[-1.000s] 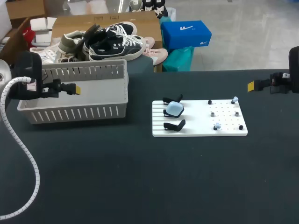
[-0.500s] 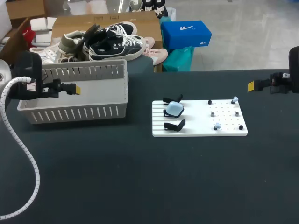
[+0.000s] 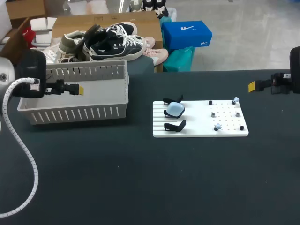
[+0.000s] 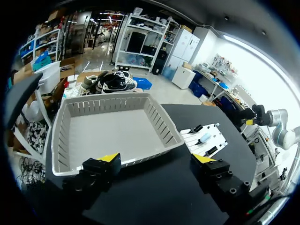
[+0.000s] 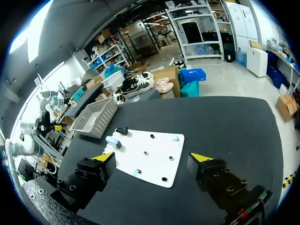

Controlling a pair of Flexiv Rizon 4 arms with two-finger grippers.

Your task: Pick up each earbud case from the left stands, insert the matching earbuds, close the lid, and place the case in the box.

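A light blue earbud case [image 3: 175, 109] sits on the middle one of three black stands [image 3: 175, 125] at the left end of a white board [image 3: 197, 129]. Two pale earbuds [image 3: 236, 100] [image 3: 217, 127] rest on pegs at the board's right end. My left gripper [image 3: 77, 89] hovers open over the grey basket [image 3: 75, 113], holding nothing. My right gripper [image 3: 253, 86] is open and empty, off to the right of the board. In the left wrist view the gripper [image 4: 156, 159] looks down on the basket [image 4: 161, 126], with the board [image 4: 212, 132] beyond. In the right wrist view the gripper [image 5: 153, 157] faces the board [image 5: 159, 145] and case [image 5: 112, 141].
The grey basket holds nothing and stands at the table's back left. The black tabletop [image 3: 140, 178] stretches in front of the board and basket. The table's far edge runs just behind the basket.
My left arm has shifted slightly to the right over the basket. The right arm, board and case are as before.
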